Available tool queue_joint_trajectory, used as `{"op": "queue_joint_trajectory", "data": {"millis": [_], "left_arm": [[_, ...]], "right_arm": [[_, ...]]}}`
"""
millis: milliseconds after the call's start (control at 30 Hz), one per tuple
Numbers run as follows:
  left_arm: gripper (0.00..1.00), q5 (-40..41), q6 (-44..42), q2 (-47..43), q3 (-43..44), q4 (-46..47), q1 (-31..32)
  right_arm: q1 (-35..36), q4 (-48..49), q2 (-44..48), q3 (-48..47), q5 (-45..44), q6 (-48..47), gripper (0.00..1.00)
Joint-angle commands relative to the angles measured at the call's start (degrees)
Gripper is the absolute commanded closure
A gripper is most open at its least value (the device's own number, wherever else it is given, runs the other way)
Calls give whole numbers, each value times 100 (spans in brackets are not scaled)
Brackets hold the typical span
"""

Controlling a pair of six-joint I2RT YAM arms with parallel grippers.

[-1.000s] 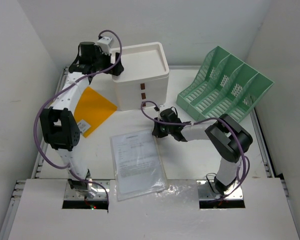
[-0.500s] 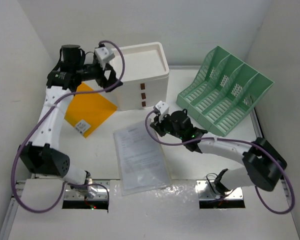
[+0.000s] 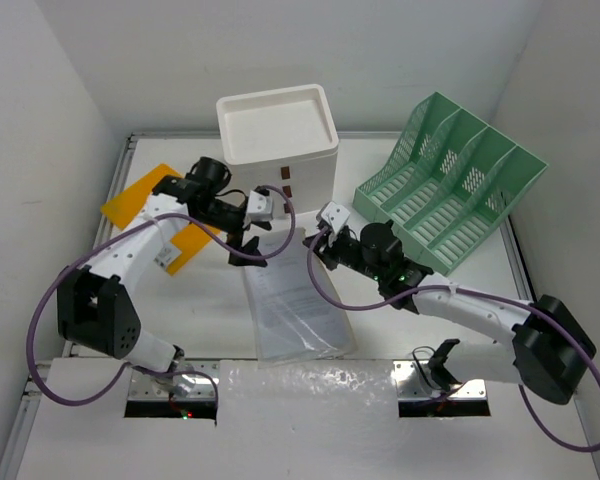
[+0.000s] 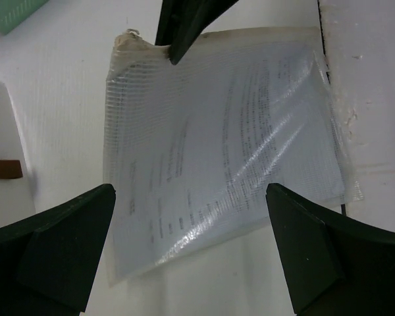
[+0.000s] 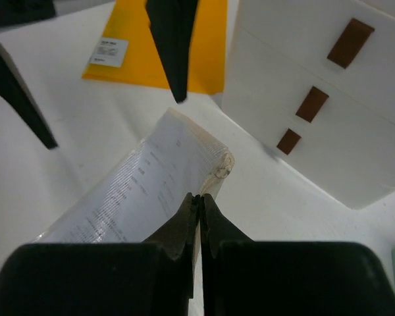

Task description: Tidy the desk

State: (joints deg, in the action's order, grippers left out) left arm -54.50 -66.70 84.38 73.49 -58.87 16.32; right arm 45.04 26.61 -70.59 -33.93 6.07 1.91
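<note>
A clear mesh pouch with a printed sheet is held up by its far end above the white desk, near the front middle. My right gripper is shut on the pouch's far right edge by its zipper, and that edge curls up; the right wrist view shows the jaws pinching the pouch. My left gripper hovers wide open over the pouch's far left corner, holding nothing. In the left wrist view its fingers straddle the pouch.
A yellow folder lies at the left, partly under the left arm, and shows in the right wrist view. A white three-drawer box stands at the back. A green mesh file rack stands at the right.
The left arm swung from beside the drawer box down to above the pouch. The right gripper closed on the pouch's far edge, and the pouch's far end was lifted off the desk.
</note>
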Motion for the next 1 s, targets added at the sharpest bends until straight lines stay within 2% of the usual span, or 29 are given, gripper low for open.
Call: {"op": "queue_joint_trajectory", "data": {"millis": [0,100,267,367,433,467,500,533,567,600,633,667,767,833,900,933,967], "left_arm": [[2,-123,568,-273,-160,1271,143],[1,53,956,-273,-239,1974,345],[1,317,1185,-54,-309,2292,662],[0,177,1116,332,-283,2214,750],[1,-24,905,500,-169,1828,794],[4,-130,617,640,-125,1470,820],[9,-244,414,693,-73,1249,812],[18,-419,229,729,24,1081,820],[40,-465,1,773,59,940,821],[53,-491,-19,790,112,843,821],[70,-465,155,782,121,894,821],[100,-439,270,773,130,1052,821],[100,-368,246,625,148,1062,821],[100,-360,149,475,130,1053,812],[100,-360,61,247,86,1044,812],[100,-368,-79,124,77,1010,812],[100,-377,-133,79,60,1001,812]], "right_arm": [[14,635,291,53,544,-147,100],[23,512,370,53,772,-147,100],[23,547,519,97,975,-156,100],[23,582,642,132,1072,-147,100],[23,608,704,168,1098,-147,100],[23,608,730,176,1125,-147,100],[23,556,731,168,1125,-147,100],[23,530,739,176,1125,-147,100],[23,521,739,185,1134,-147,100],[23,529,739,220,1142,-147,100],[14,547,731,238,1169,-147,100],[23,547,713,247,1169,-130,100],[23,153,669,124,994,-191,100],[5,-715,555,-165,284,-384,55],[-30,-1488,450,-315,-365,-464,25],[-65,-1597,449,-281,-360,-481,9],[-152,-1650,467,-228,-178,-516,2]]}}
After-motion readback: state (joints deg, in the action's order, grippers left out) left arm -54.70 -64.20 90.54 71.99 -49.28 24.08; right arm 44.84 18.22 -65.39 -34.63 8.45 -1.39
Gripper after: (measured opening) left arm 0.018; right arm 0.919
